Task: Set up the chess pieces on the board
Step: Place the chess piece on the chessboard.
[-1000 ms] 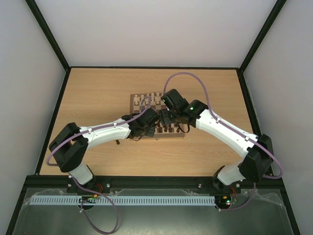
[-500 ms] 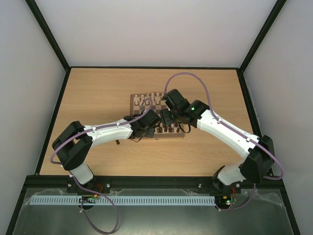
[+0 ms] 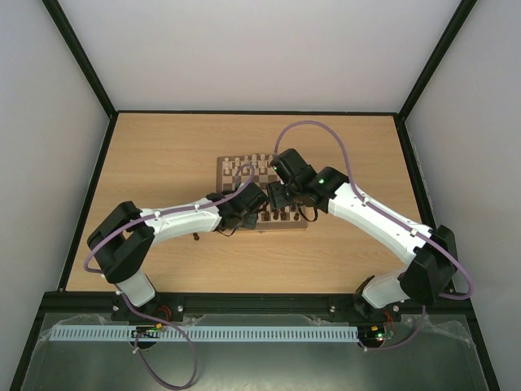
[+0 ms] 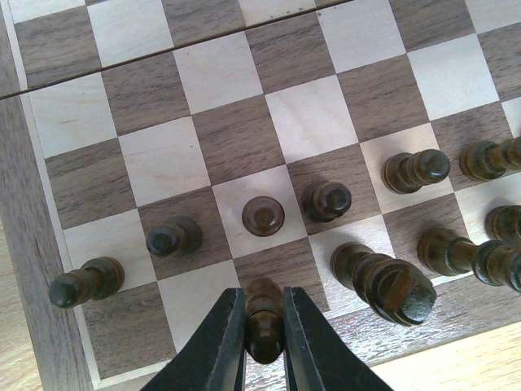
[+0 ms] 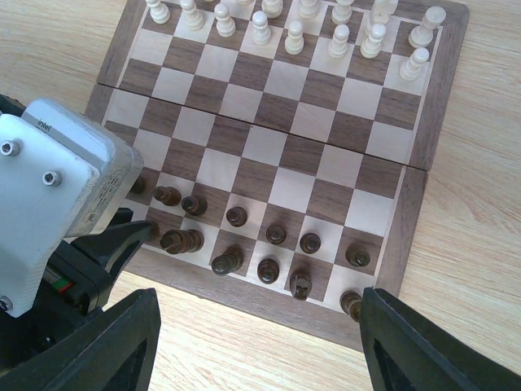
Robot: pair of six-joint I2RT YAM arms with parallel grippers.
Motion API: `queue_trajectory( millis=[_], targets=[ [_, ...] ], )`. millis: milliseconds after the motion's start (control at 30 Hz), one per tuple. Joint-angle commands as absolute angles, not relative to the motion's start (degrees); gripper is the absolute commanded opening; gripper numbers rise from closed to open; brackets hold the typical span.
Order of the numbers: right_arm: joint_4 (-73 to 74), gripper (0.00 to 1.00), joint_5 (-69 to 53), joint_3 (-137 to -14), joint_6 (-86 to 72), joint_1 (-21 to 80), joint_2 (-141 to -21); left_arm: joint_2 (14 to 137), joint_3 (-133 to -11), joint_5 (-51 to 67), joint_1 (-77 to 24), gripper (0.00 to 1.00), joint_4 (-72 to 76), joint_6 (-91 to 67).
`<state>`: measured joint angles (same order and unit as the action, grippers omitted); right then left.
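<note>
Pale wooden table, black-framed, plain grey walls around it. A square wooden chessboard with light and dark brown checks is set at the table's middle. Pale cream turned wooden pieces are ranked along the board's far edge, dark brown turned pieces along its near edge. The left gripper is clamped on one dark brown piece in the near-edge row, toward the near left corner. The right gripper is spread wide above the near edge, nothing gripped.
</note>
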<state>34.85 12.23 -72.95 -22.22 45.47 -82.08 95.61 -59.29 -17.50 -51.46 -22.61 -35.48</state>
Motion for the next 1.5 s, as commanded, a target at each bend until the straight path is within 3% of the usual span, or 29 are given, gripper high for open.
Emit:
queue_trajectory(
  millis=[0, 567, 700, 1467],
  targets=[
    [35.04, 0.68, 10.3, -72.42, -21.83, 46.17, -80.95, 96.85, -59.69, -18.64, -52.3, 0.11, -21.79, -35.98],
    [34.83, 0.68, 10.2, -71.9, -21.8, 46.21, -80.51, 96.15, -61.54, -19.13, -53.04, 0.1, -23.04, -36.1],
    [34.86, 0.68, 10.18, -71.74, -21.71, 46.15, -80.35, 95.37, -61.55, -19.32, -53.26, 0.05, -23.35, -36.34],
    [34.78, 0.68, 10.32, -71.19, -21.53, 46.06, -79.54, 96.55, -63.53, -20.59, -53.44, 0.06, -23.22, -36.15]
  ],
)
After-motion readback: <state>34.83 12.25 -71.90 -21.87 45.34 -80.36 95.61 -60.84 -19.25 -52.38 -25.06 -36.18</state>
